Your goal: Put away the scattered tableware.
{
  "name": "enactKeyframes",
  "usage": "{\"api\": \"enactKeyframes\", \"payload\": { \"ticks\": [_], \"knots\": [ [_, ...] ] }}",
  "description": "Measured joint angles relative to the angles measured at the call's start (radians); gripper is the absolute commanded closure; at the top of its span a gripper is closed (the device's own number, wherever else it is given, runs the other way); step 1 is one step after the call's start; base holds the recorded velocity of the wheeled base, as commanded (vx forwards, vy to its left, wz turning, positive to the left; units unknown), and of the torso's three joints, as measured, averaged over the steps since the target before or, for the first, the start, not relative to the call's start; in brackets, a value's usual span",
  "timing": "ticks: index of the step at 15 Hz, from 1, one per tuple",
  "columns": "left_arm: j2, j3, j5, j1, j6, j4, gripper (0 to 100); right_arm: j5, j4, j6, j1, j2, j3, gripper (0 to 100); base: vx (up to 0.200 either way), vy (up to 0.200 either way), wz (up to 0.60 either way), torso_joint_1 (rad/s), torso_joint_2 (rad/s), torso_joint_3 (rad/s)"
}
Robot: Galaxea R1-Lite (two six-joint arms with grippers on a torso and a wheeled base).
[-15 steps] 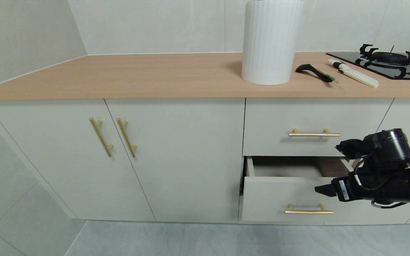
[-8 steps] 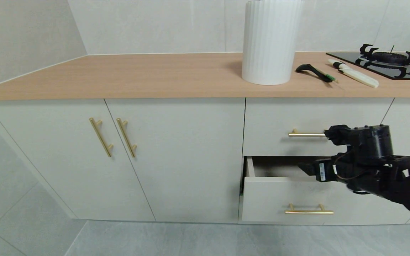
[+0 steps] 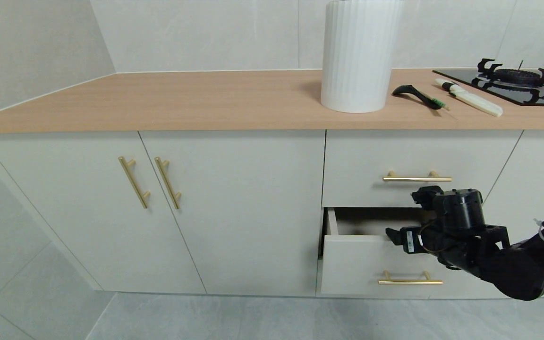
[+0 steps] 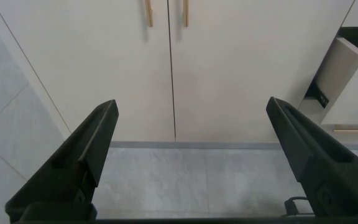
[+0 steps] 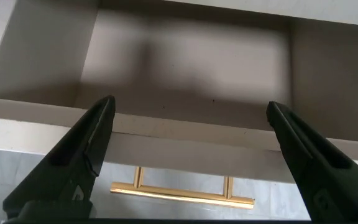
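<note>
On the wooden countertop (image 3: 182,101) at the right lie a black-handled utensil (image 3: 418,96) and a white knife (image 3: 470,101). Below them the lower drawer (image 3: 371,259) stands partly pulled out; its inside (image 5: 191,62) looks bare. My right gripper (image 3: 409,215) is open with nothing between its fingers and hangs just in front of and above the drawer's opening (image 5: 190,106). My left gripper (image 4: 191,109) is open too, low before the cabinet doors (image 4: 173,62), facing them, with the drawer (image 4: 347,74) off to one side.
A tall white ribbed container (image 3: 357,56) stands on the counter next to the utensils. A black hob with a burner (image 3: 517,80) sits at the far right. The upper drawer (image 3: 416,167) is closed. The two doors (image 3: 158,208) have gold handles. The floor is grey tile.
My right gripper has moved left and forward, from beside the drawer front to right at the drawer's opening. The utensils on the counter lie as before.
</note>
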Motion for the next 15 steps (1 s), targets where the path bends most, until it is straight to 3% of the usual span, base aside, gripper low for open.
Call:
{"api": "enactKeyframes", "payload": {
  "ticks": [3, 8, 15],
  "knots": [
    [0.0, 0.0, 0.0, 0.0, 0.0, 0.0, 0, 0.001, 0.053, -0.001, 0.0, -0.013, -0.003, 0, 0.0, 0.0, 0.0, 0.0, 0.0, 0.0],
    [0.0, 0.0, 0.0, 0.0, 0.0, 0.0, 0, 0.006, 0.26, -0.004, 0.0, -0.087, -0.022, 0, 0.0, 0.0, 0.0, 0.0, 0.0, 0.0],
    [0.0, 0.0, 0.0, 0.0, 0.0, 0.0, 0, 0.008, 0.661, -0.004, 0.017, -0.183, -0.093, 0, 0.0, 0.0, 0.0, 0.0, 0.0, 0.0]
  ]
}}
